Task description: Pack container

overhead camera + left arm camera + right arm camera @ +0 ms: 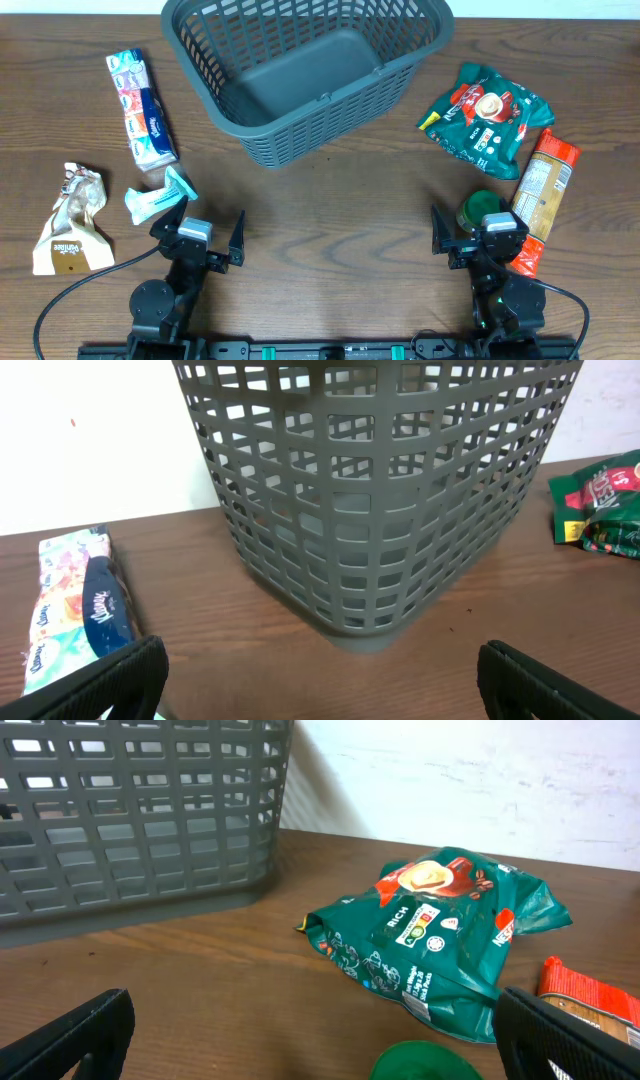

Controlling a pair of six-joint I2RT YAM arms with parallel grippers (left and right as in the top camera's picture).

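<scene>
Left gripper and right gripper rest spread wide, holding nothing. Ahead, the basket stands empty at far centre, with a tissue pack and a green packet flanking it, probably so each arm can reach its own side.

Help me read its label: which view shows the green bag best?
Right wrist view: the green bag lies close and large, print facing the camera. Overhead shows it whole but small; the left wrist view catches only part at the frame's edge.
</scene>
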